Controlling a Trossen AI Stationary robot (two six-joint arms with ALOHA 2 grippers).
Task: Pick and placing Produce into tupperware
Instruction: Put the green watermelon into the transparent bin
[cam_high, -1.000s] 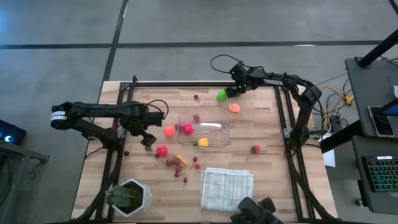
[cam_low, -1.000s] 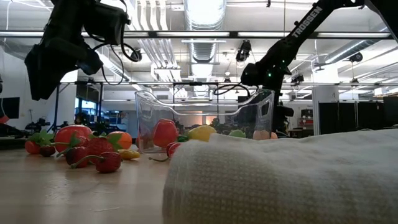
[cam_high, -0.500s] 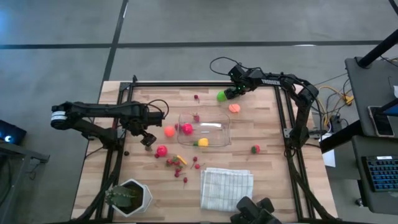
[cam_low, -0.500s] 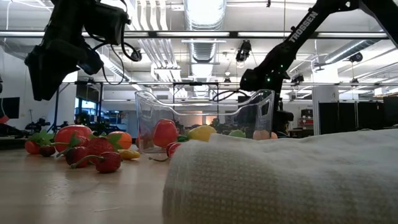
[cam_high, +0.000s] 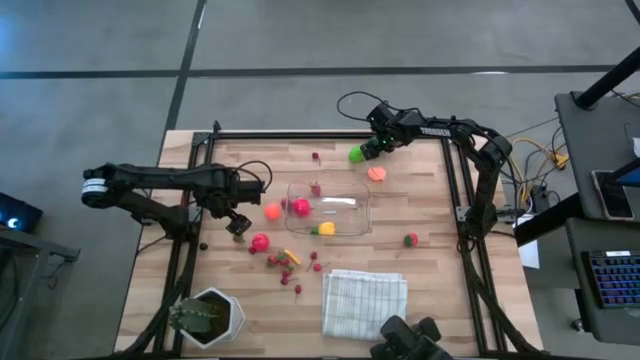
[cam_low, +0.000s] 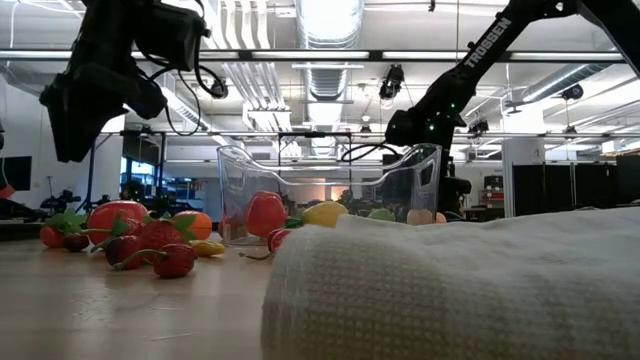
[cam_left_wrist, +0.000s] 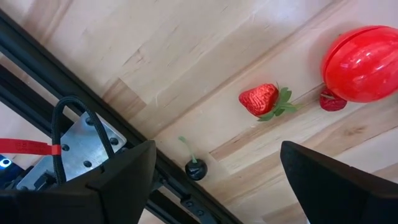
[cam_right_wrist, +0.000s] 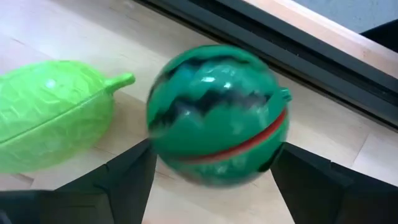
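High view, looking straight down: a wooden surface carries scattered toy produce, with a clear tupperware near its centre already holding a pink piece and a yellow one.

At about one o'clock from the tupperware, the right gripper sits low at the far edge, directly at a striped dark green ball. In the right wrist view this ball fills the gap between the two dark fingers, one on each side of it. The fingers flank it closely, but a firm pinch cannot be confirmed; the ball looks blurred, as though moving. A bright green leafy piece lies just beside the ball, touching or nearly so. An orange piece lies near, toward five o'clock of the gripper.

Being round, the ball has no long axis to align with; what matters is that it lies straight ahead between the fingers, and that the right arm is far nearer to it.

At nine o'clock from the tupperware, the left gripper hovers with fingers spread wide, holding nothing, above a strawberry and a dark cherry.
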